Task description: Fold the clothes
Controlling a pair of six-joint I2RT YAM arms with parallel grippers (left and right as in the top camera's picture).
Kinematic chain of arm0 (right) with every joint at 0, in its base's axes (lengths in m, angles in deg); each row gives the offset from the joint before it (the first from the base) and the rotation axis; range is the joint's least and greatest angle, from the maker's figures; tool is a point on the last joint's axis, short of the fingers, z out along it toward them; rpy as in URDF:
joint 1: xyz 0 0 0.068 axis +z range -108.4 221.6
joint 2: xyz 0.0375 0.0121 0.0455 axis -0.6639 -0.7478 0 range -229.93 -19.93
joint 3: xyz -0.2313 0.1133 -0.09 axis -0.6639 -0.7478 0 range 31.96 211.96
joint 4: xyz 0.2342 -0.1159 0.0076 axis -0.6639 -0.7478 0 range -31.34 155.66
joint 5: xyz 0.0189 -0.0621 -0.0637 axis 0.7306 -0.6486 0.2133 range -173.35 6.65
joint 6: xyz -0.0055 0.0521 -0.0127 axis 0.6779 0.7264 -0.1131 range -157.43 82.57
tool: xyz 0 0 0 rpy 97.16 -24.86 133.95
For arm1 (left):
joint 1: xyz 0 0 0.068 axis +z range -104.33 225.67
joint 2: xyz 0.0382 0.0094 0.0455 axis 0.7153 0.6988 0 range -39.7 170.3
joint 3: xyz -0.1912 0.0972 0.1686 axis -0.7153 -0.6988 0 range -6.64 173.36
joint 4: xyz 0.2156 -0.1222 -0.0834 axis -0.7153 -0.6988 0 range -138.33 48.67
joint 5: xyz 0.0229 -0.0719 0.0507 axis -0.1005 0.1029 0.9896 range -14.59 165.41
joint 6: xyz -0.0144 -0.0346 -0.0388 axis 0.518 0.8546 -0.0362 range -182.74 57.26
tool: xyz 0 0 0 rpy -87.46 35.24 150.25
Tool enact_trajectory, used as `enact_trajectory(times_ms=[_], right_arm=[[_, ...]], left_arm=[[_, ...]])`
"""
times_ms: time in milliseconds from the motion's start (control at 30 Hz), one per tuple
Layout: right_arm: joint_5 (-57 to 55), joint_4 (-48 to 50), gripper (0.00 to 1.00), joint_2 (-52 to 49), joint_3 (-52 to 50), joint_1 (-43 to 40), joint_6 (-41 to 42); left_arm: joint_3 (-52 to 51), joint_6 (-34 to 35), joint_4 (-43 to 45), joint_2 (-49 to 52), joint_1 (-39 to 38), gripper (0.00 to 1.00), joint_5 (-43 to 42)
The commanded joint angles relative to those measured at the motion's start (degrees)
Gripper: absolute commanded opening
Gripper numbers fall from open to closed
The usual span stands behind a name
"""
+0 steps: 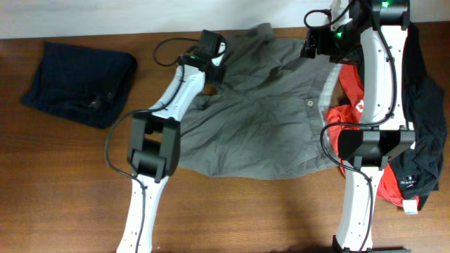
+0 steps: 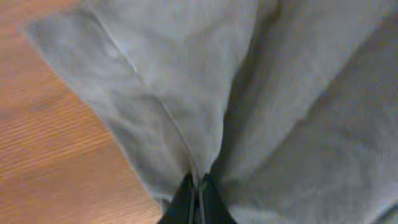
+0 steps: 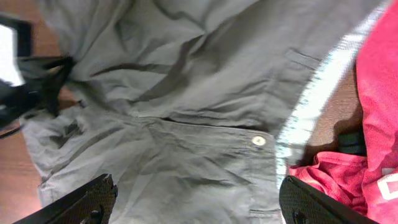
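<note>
Two tools were at the shorts (image 1: 267, 112), which lay spread and rumpled across the middle of the overhead frame on the worktop (image 1: 56, 183). The waistband faced right and the legs left.

The left tool (image 1: 209, 53) sat at the upper left edge of the cloth. In its wrist view it (image 2: 196, 196) was clenched at the bottom centre of the frame, its dark fingers pressed together on a seamed ridge of the shorts. Bare wood showed to the left of the hem.

The right tool (image 1: 320, 42) hung at the upper right of the overhead frame, above the waistband end. In its wrist view it (image 3: 198, 186) was released and grasped nothing. One finger stood at the lower left and one at the lower right, with the button (image 3: 258, 141) and the pale waistband lining beneath.

The step in hand looked like tugging the rumpled leg out before the first fold, with one corner pinched and the other not yet taken.

The next move probably called for the right tool to descend and close on the waistband edge at the upper right. The red shirt (image 3: 379, 93) lay just beside that edge, so the pinch would need to catch the shorts only. With both ends held, the upper edge could likely be carried toward the bottom of the frame.
</note>
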Motion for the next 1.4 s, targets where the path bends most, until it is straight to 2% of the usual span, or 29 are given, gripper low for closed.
enact_trajectory(times_ms=[0, 233, 333, 400, 600, 733, 800, 900, 1000, 1100, 1200, 1233, 1367], right_arm=[[-0.52, -0.35, 0.88, 0.61, 0.07, -0.07, -0.61], [-0.50, -0.35, 0.92, 0.61, 0.07, -0.07, -0.61], [-0.48, -0.35, 0.92, 0.61, 0.07, 0.00, -0.61], [-0.50, -0.33, 0.92, 0.48, 0.07, 0.50, -0.61], [-0.50, 0.22, 0.92, -1.62, 0.07, 2.38, -0.61], [-0.48, 0.48, 0.92, -4.59, 0.07, 3.52, -0.59], [-0.50, 0.50, 0.92, -5.66, 0.07, 3.98, -0.61], [-0.50, 0.79, 0.91, -6.71, 0.07, 4.39, -0.61], [-0.50, 2.32, 0.92, -7.10, 0.07, 4.44, -0.61], [-0.50, 6.32, 0.91, -7.41, 0.07, 4.44, -0.57], [-0.52, 10.64, 0.76, -7.91, 0.07, 4.50, -0.59], [-0.59, 12.20, 0.74, -8.33, 0.07, 4.48, -0.59], [-1.84, 17.53, 0.74, -10.51, 0.07, 4.44, -0.26]], left_arm=[[-0.24, 5.46, -5.88, -8.33, 2.69, 0.01, 2.82], [-0.26, 9.05, -17.79, -10.21, 5.14, 0.03, 2.10], [-0.26, 9.18, -23.17, -10.19, 6.14, 0.03, -0.94], [-0.26, 9.16, -27.89, -10.19, 6.43, 0.08, -3.48], [-0.26, 8.98, -38.80, -10.19, 6.08, 0.10, -3.69], [-0.26, 6.86, -44.83, -10.19, 6.08, 0.27, -3.65], [-0.26, 5.90, -45.81, -10.19, 6.08, 0.32, -3.02], [-0.26, 5.84, -44.59, -10.19, 6.40, 0.32, -1.09], [-0.26, 7.06, -39.93, -10.19, 7.52, 0.22, -0.39], [-0.26, 10.01, -33.38, -10.19, 9.25, 0.20, -0.46], [-0.26, 12.22, -26.64, -10.19, 10.99, 0.19, -0.66], [-0.26, 12.26, -24.20, -10.19, 11.50, 0.19, -0.66], [-0.26, 12.22, -16.52, -10.19, 12.61, 0.19, -0.66]])
